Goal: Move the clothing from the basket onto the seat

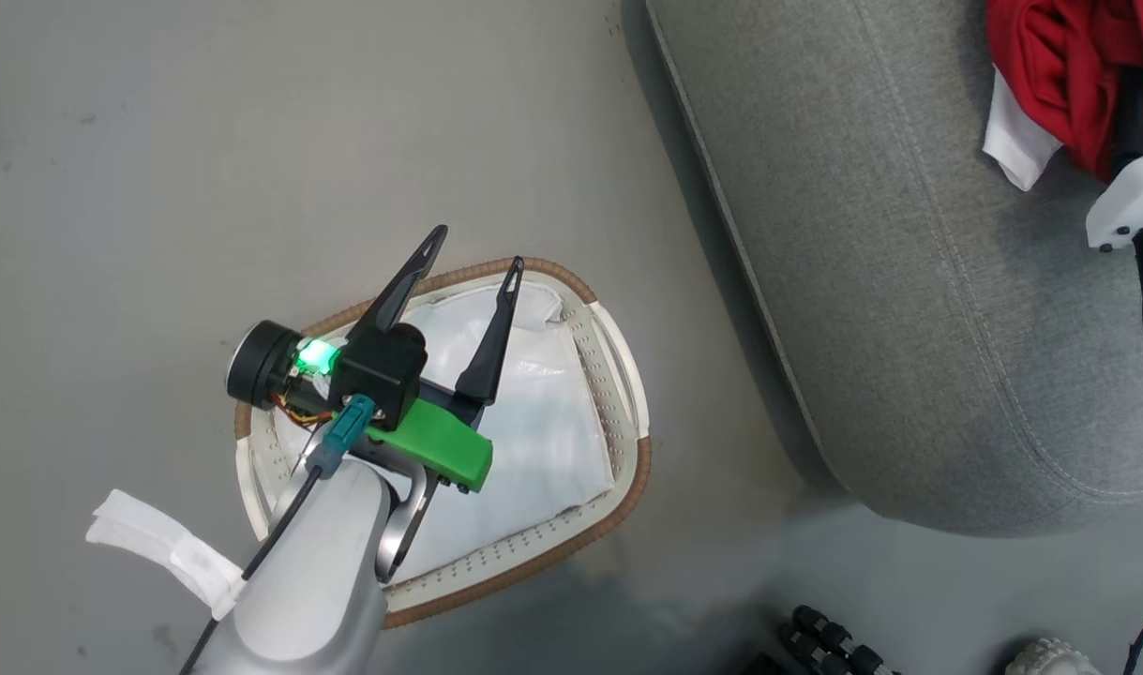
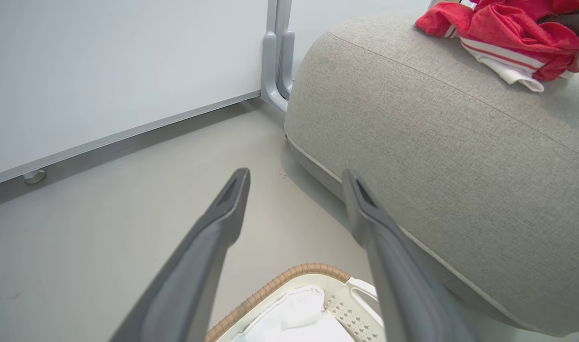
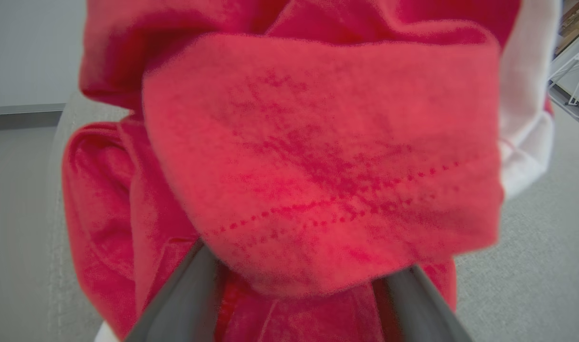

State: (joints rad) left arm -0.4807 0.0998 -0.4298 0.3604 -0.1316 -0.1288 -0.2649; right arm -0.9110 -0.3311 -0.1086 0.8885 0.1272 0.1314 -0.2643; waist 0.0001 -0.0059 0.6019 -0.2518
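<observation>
- Grey floor (image 1: pixel 252 141), basket (image 1: pixel 641 469) near seat (image 1: pixel 909 281), small gap betw them in head view
- clothing (image 1: pixel 1059 56) lies bunched on seat top, well apart from basket
- basket has white liner (image 1: pixel 543 422); no red seen in it, tho left forearm (image 1: pixel 318 562) covers part
- left gripper (image 1: pixel 477 246) hovers over basket, jaws spread, nothing betw them
- right gripper (image 3: pixel 298 280) at the clothing, jaws wide apart = released; red fabric draped over tips, can't tell if snagged
- progress: transfer not done yet; left to do = grip clothing with R gripper, move it to basket
</observation>
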